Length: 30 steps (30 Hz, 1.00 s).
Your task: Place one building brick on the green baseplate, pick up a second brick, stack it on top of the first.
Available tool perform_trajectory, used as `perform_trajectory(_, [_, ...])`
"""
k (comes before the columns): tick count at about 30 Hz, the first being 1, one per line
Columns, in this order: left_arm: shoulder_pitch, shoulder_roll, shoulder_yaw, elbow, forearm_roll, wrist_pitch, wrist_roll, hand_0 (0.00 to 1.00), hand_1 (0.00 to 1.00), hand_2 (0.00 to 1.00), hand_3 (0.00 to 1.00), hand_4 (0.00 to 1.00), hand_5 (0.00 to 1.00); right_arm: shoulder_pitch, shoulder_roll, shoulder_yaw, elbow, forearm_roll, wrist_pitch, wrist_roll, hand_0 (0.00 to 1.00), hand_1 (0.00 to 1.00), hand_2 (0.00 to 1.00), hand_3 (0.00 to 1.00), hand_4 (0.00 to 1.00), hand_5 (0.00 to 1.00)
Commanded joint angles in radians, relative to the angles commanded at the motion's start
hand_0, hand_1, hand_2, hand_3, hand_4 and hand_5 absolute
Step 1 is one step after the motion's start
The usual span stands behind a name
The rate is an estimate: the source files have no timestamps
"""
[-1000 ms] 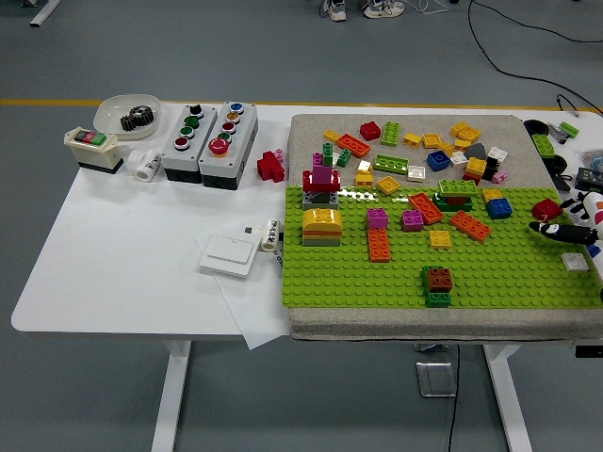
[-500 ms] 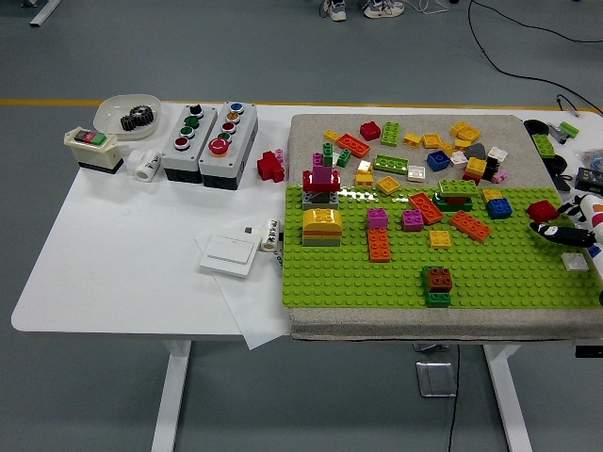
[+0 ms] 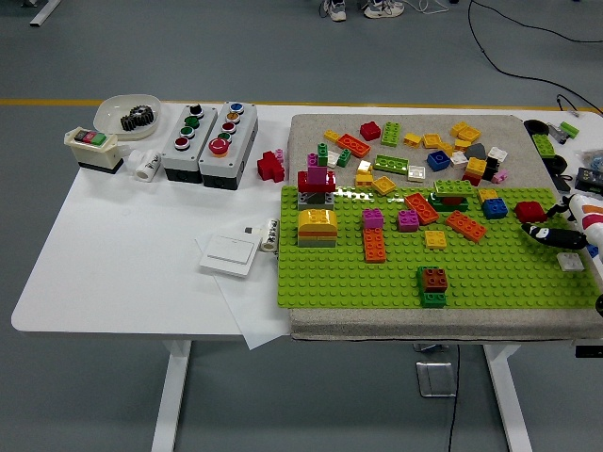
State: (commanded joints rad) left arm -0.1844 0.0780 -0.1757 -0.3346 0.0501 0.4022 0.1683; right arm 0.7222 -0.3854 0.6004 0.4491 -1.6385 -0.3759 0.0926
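Note:
The green baseplate lies on a grey mat at the table's right half. It carries several bricks: a brown brick on a green one, an orange brick, a yellow-topped block and a white brick. My right hand reaches in from the right edge, low over the plate's right end. A red brick sits just above and left of it; I cannot see whether the hand touches it. The left arm does not show.
Loose bricks cover the mat behind the plate. On the left stand two button boxes, a white bowl with a gear, a red piece and a white switch plate on paper.
The baseplate and the bricks on it have slid a little to the left. My right hand and the red brick beside it have also shifted left.

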Motion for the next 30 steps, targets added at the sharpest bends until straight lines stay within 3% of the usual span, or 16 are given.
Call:
perform_trajectory(9, [0.003,0.000,0.001,0.001,-0.002,0.000,-0.001,0.784,0.762,0.755,0.595,0.659,0.674,-0.013,-0.020,-0.006,0.041,-0.031,-0.009,-0.001,0.526,0.567,0.626,0.569,0.868,0.723])
perform_trajectory(20, [0.015,-0.002,-0.006,0.003,0.010,-0.001,0.004,0.784,0.760,0.755,0.595,0.659,0.673,-0.049,-0.056,-0.019,0.170,-0.085,-0.006,0.000,0.495,0.544,0.605,0.558,0.856,0.714])
perform_trajectory(30, [0.020,-0.001,-0.014,0.003,0.026,-0.001,0.010,0.783,0.759,0.754,0.595,0.659,0.675,-0.052,-0.062,0.006,0.189,-0.118,-0.105,-0.050,0.432,0.516,0.578,0.543,0.839,0.689])
